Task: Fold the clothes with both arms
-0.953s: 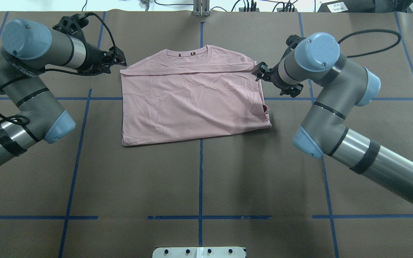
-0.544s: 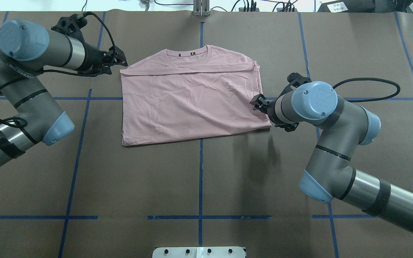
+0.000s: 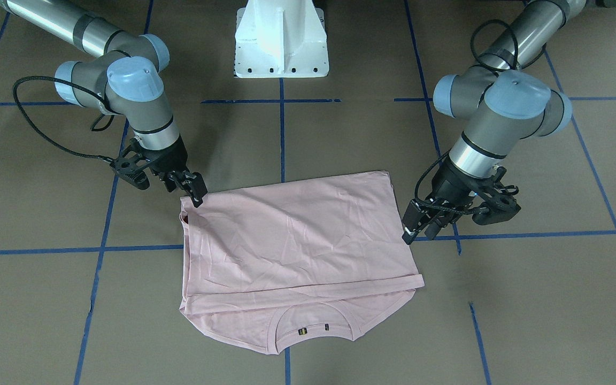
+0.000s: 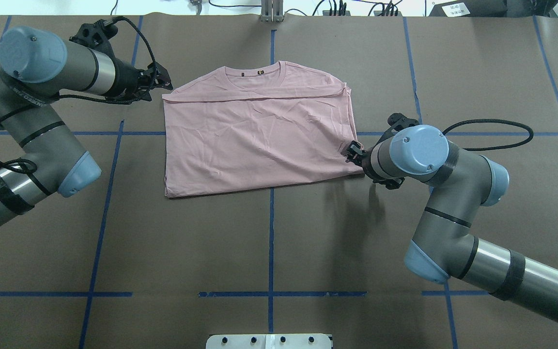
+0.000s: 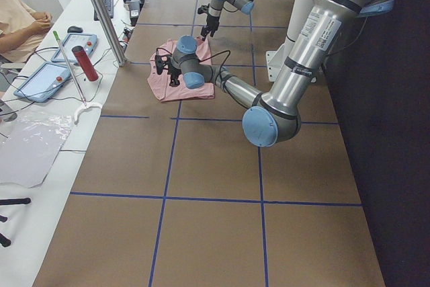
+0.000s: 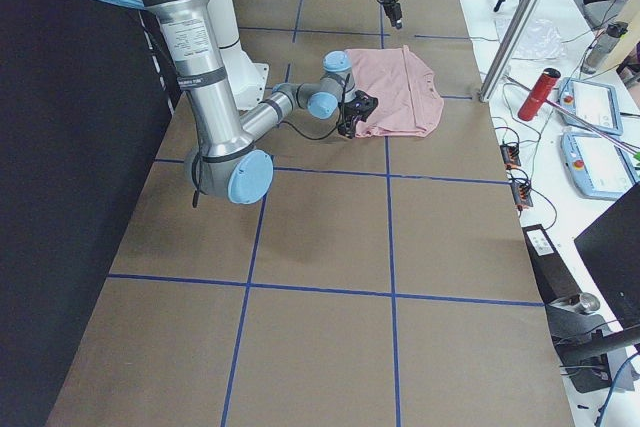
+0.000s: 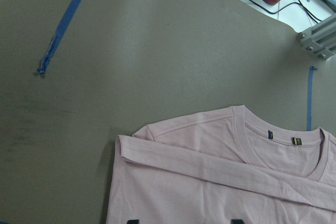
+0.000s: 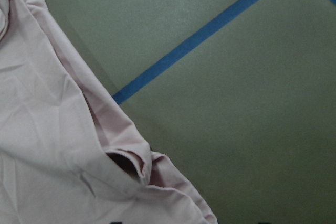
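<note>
1. Left jaws: spread wide with nothing between them, sitting just off the left side of the T-shirt (image 4: 259,135) near the shoulder end. The left wrist cam shows both tips well apart and the shoulder corner ahead of them.
2. Right jaws: spread too, with the tips right at the shirt's near right corner, where a sleeve opening (image 8: 126,161) pokes out of the fold. Honestly can't tell if they're touching the cloth.
3. The left arm (image 4: 41,135) comes in bent at the elbow, wrist aimed at the shirt. The right arm (image 4: 448,194) reaches in from the other side, its blue-capped wrist just beside the shirt's edge.
4. The shirt lies flat mid-counter (image 4: 269,252), plain side up, folded into a rough rectangle. The collar (image 4: 259,72) is on the side away from the robot, and a folded edge runs across just below it.
5. Blue tape lines (image 4: 100,218) grid the brown surface, and the white pedestal (image 3: 281,37) stands between the arms.
</note>
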### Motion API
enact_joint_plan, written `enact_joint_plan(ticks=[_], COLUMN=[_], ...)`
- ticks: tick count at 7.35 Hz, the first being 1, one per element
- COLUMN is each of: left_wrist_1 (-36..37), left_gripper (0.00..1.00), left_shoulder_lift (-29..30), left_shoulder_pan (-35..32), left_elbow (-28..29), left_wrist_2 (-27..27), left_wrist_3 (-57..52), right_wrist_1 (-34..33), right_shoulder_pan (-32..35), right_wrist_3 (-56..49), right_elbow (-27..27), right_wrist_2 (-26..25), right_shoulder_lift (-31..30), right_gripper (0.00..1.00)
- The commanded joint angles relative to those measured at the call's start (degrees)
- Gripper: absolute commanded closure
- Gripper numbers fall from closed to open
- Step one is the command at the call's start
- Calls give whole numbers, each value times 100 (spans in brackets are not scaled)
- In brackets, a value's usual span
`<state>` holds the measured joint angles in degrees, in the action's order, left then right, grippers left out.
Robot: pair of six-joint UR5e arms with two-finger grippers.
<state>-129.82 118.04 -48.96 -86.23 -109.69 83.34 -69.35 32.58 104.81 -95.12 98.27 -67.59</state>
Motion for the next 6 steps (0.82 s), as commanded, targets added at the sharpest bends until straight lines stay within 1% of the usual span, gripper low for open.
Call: enact_joint_plan(ticks=[1,2,3,4,6], left_wrist_1=[0,0,0,0,0], left_gripper=[34,34,34,34,34], left_shoulder_lift=[0,0,-9,-9,-9], left_shoulder_pan=[0,0,0,0,0], left_elbow=[1,1,1,1,1], left_wrist_2=[0,0,0,0,0], left_wrist_3=[15,15,15,15,15], right_wrist_1=[-9,-9,-9,-9,-9], right_shoulder_pan=[-15,-15,-15,-15,2], right_wrist_3=[4,13,22,5,-4], right_elbow=[46,81,72,72,-15], right_wrist_2=[-9,-9,-1,8,17], right_shoulder_lift=[-8,0,26,27,-8], right_gripper=[30,44,84,100,100])
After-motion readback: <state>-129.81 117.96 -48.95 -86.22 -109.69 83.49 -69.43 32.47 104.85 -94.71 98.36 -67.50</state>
